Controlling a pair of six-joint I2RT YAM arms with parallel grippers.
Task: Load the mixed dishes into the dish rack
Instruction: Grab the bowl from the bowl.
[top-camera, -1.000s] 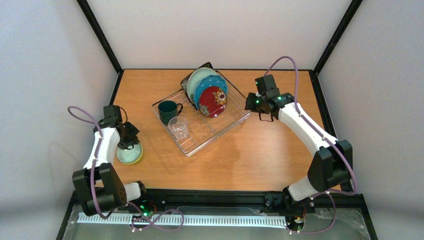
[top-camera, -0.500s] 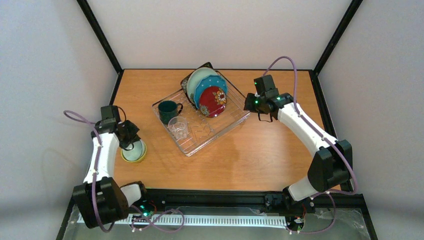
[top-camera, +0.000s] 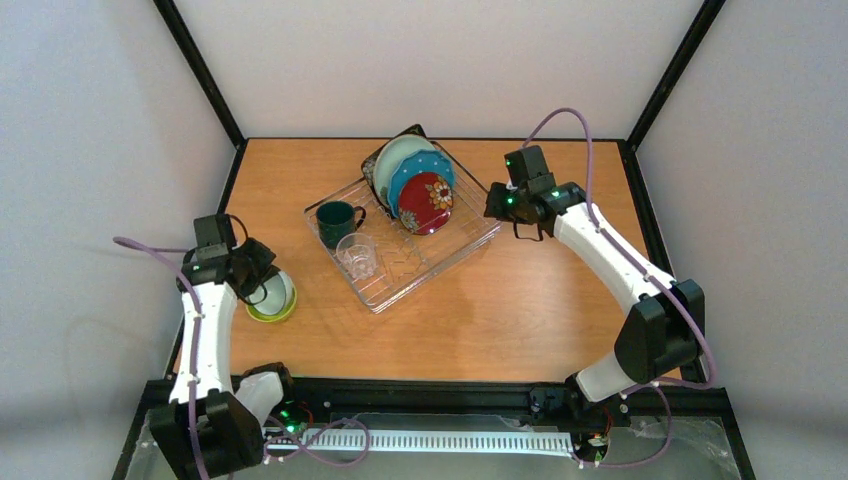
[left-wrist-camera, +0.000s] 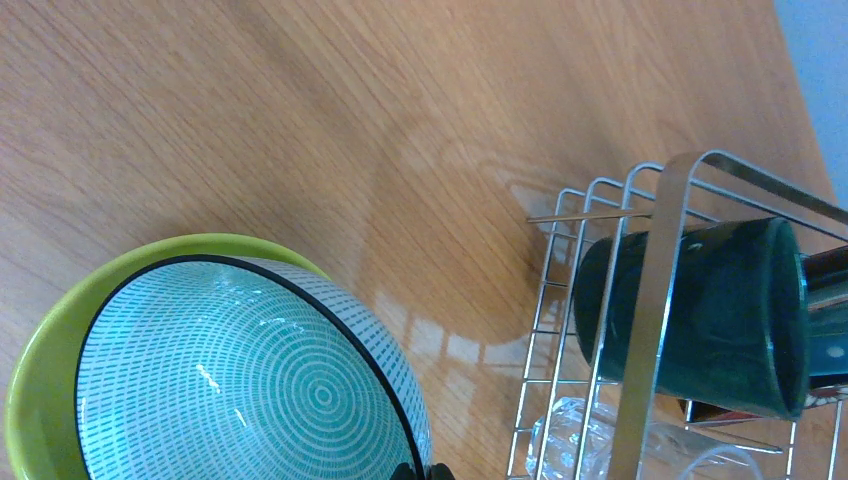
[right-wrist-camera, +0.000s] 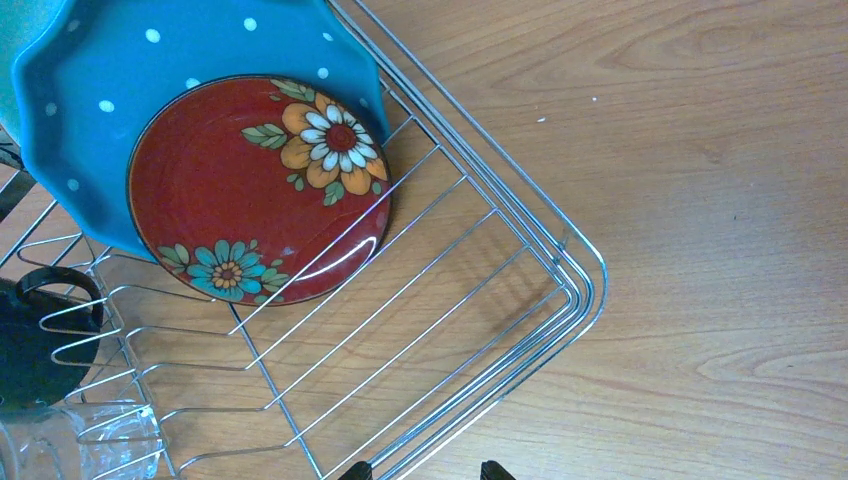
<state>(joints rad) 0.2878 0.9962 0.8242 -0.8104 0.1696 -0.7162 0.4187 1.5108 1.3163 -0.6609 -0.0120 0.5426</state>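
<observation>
My left gripper (top-camera: 257, 287) is shut on the black rim of the mint bowl (left-wrist-camera: 250, 380), which is tilted up inside the yellow-green bowl (left-wrist-camera: 35, 380) on the table left of the dish rack (top-camera: 455, 245). In the rack stand the black square plate (top-camera: 378, 157), pale mint plate (top-camera: 398, 157), blue dotted plate (right-wrist-camera: 200, 50) and red floral plate (right-wrist-camera: 255, 190). The dark green mug (top-camera: 335, 220) and clear glass cup (top-camera: 357, 255) sit at its left end. My right gripper (right-wrist-camera: 425, 470) hovers open over the rack's right corner, holding nothing.
Black frame posts and pale walls close in the wooden table (top-camera: 540, 310) on three sides. The rack's front right corner holds only bare wires and tines.
The left arm has drawn back to the left and tipped the mint bowl up on its rim; both bowls slid slightly right. The right gripper shifted a little toward the back.
</observation>
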